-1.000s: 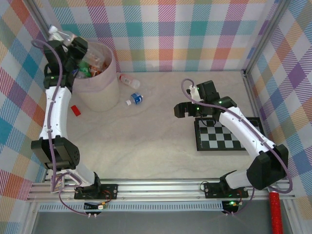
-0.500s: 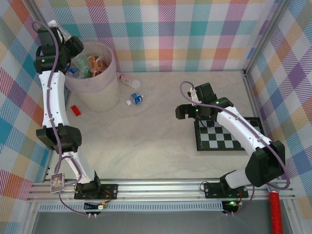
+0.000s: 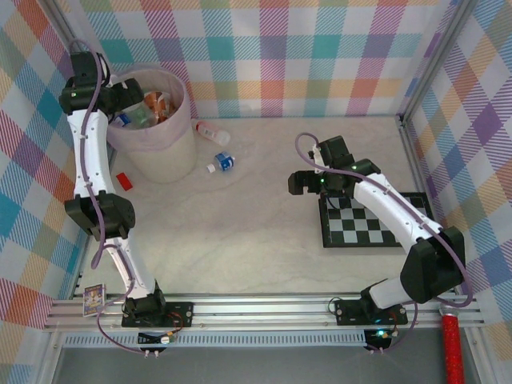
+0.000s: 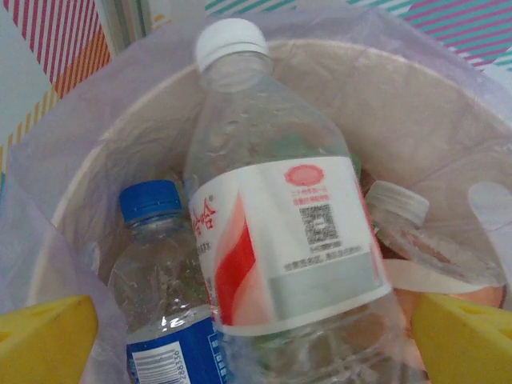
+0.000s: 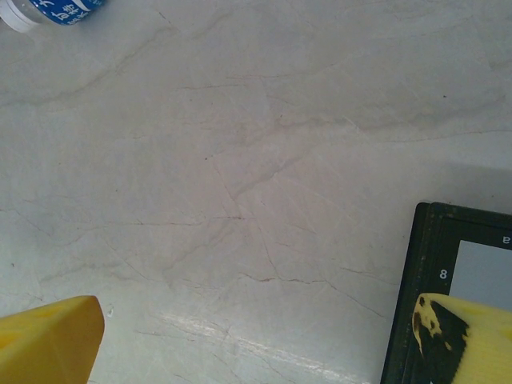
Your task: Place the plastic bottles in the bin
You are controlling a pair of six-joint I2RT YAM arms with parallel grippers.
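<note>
Left gripper [image 3: 120, 94]: above the bin [image 3: 172, 152], jaws spread wide, holding nothing.
Red-labelled bottle [image 4: 280, 232]: lies topmost in the bin, its base cut off by the frame edge.
Blue-capped bottle [image 4: 156, 272]: under it, half hidden.
Outside the bin: a clear bottle [image 3: 210, 130] and a blue-labelled bottle [image 3: 223, 162] lie on the table [image 3: 240, 232], just beside it.
Right gripper [image 3: 299, 183]: fingers apart, empty, beside the checkerboard [image 3: 364, 228].

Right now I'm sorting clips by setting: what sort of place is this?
Likely a robot lab test cell, not a home: plaid backdrop walls, a metal mounting rail, and a checkerboard.
</note>
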